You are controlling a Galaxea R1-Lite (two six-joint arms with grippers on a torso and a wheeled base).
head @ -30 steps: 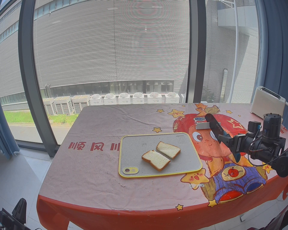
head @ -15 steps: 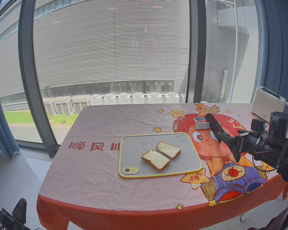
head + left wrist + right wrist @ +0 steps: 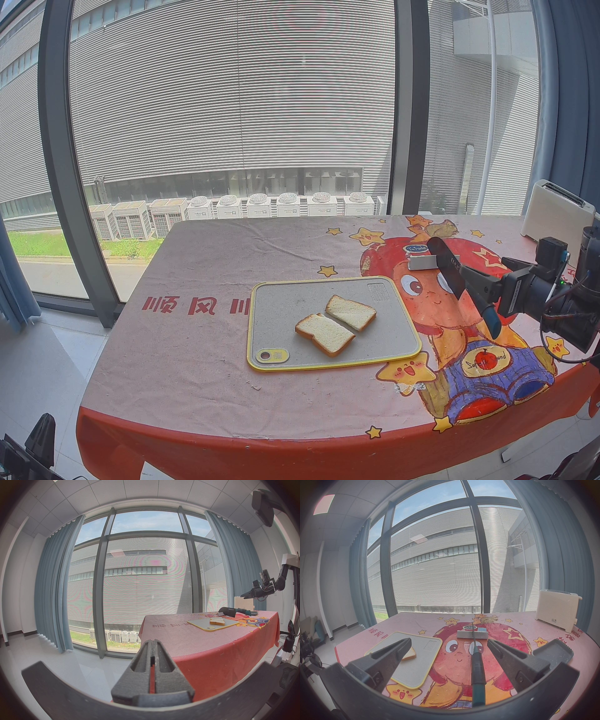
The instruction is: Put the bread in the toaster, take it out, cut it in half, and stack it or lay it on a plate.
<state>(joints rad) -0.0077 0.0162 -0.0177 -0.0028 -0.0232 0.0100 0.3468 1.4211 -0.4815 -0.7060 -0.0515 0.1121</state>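
Note:
Two bread halves lie side by side on the grey, yellow-rimmed cutting board. Right of the board, a knife with a black blade and teal handle lies on the tablecloth. My right gripper hovers open just above and right of its handle; in the right wrist view the knife lies below and between the spread fingers of the gripper. The white toaster stands at the far right. My left gripper is shut and holds nothing, low and well off the table's left side.
A small white and blue knife rest sits at the front part of the blade. A dark rectangular tray lies in front of the toaster. The table's left half is bare cloth. A window runs behind the table.
My right arm has drawn back to the right and slightly up, away from the knife. The knife, board and bread have stayed put.

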